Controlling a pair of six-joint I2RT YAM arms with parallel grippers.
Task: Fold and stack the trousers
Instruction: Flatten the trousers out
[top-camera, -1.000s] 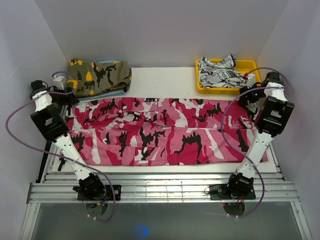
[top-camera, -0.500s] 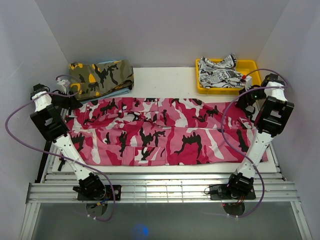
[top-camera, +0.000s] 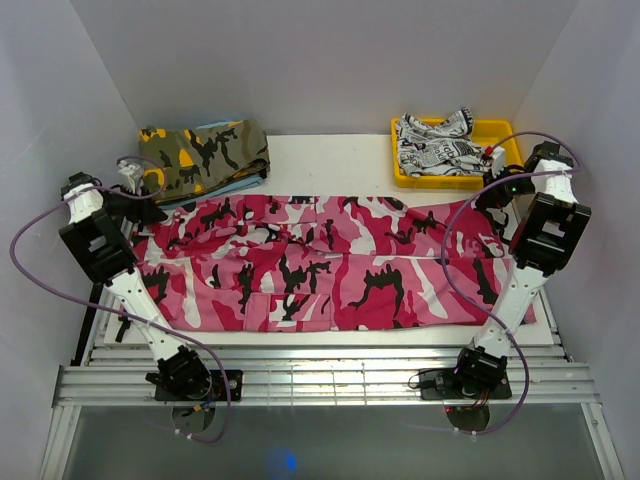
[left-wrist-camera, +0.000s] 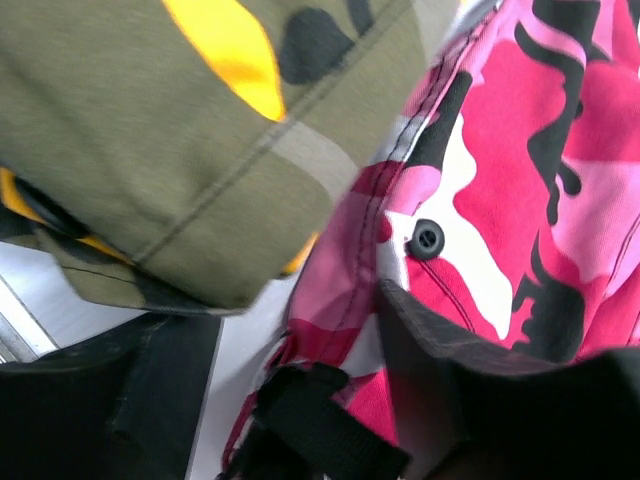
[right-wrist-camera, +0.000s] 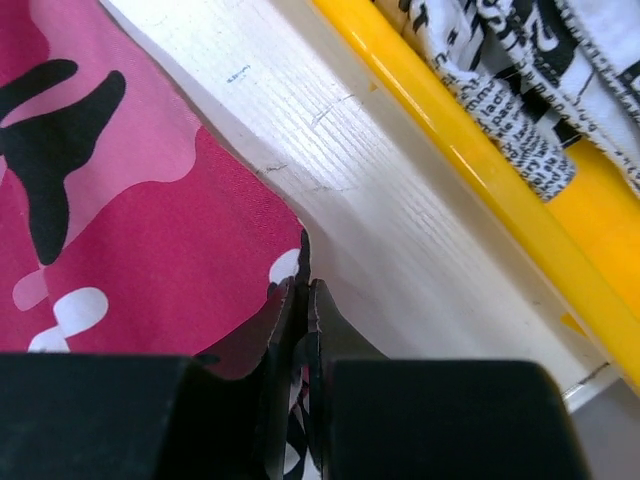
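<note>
Left jaws are at the trousers' (top-camera: 320, 265) nine-o'clock corner, grip impossible to tell. Right jaws are clenched on the three-o'clock hem corner, probably to fold the trousers spread across the counter (top-camera: 330, 160).

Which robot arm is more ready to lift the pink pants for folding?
Right. The right gripper is shut on the trousers' far corner beside the yellow tray. The left gripper looks open, its fingers either side of the waistband, so it must close first.
</note>
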